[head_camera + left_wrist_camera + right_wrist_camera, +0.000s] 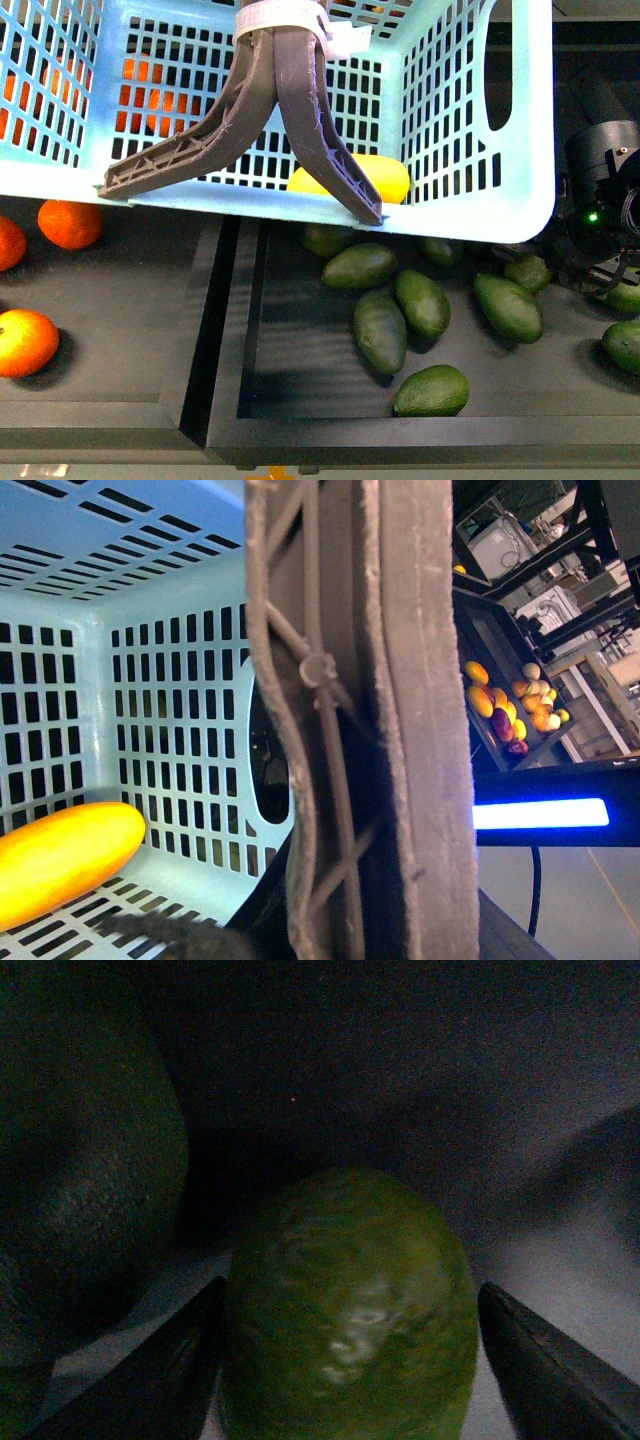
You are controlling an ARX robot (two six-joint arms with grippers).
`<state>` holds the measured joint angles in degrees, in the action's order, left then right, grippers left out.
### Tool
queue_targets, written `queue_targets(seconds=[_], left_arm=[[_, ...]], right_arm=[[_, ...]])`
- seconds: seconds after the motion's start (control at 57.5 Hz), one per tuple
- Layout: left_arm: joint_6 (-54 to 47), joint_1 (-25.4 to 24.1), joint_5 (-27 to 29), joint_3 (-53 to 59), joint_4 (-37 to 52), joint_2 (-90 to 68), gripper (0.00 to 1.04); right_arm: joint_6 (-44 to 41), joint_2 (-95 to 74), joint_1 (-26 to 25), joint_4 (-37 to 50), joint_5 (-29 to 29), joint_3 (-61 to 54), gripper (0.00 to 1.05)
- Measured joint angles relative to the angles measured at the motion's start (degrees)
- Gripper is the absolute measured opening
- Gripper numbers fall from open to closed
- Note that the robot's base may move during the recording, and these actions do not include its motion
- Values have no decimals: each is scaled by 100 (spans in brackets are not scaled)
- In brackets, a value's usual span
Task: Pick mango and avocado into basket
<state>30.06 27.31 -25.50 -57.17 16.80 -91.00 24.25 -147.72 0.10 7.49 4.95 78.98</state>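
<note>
Presently, the mango (60, 865) is seen lying inside the basket (520, 215), while the right gripper (350, 1300) is held spread astride the avocado (345, 1380) in the dark tray (300, 390), unclamped, evidently so that its widest part can be closed on; the left gripper is at the basket.

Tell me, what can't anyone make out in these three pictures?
Front view: the mango is partly hidden by a jaw of the left gripper.
Front view: the right arm is cut off by the edge; its jaws are only partly in sight.
Left wrist view: a jaw fills the middle, hiding what is behind it.
Right wrist view: dim; whether the jaws touch the avocado is unclear.
Left wrist view: distant fruit is too small to name.
</note>
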Motion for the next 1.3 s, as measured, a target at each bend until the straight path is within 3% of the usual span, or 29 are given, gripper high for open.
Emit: queue_targets(seconds=[0.122, 0.33, 0.504, 0.696, 0.783, 0.87, 0.957, 1.078, 1.2, 1.304], left_arm=[[2, 0, -2, 0, 0, 0, 14], [2, 0, -15, 0, 0, 0, 14], [2, 0, -13, 0, 0, 0, 14], [0, 0, 0, 0, 0, 0, 14], [0, 0, -2, 0, 0, 0, 14], [2, 0, -7, 0, 0, 0, 14], [2, 0, -9, 0, 0, 0, 14], [2, 0, -2, 0, 0, 0, 14], [2, 0, 0, 0, 0, 0, 14], [2, 0, 0, 0, 0, 0, 14]], right_arm=[[39, 212, -44, -2, -11, -160, 56], [168, 809, -243, 153, 17, -597, 55], [153, 1851, -538, 846, 350, -1300, 55], [343, 3609, -846, 1467, -50, -2159, 55], [603, 4741, -833, 1453, -660, -2603, 55], [1036, 5954, -516, 1174, -1506, -2920, 55], [1425, 6673, 192, 970, -2000, -3036, 55], [1543, 6572, 1344, 914, -1606, -3069, 55], [1510, 6092, 1873, 997, -997, -2959, 55], [1491, 5777, 2061, 1392, -872, -2806, 75]])
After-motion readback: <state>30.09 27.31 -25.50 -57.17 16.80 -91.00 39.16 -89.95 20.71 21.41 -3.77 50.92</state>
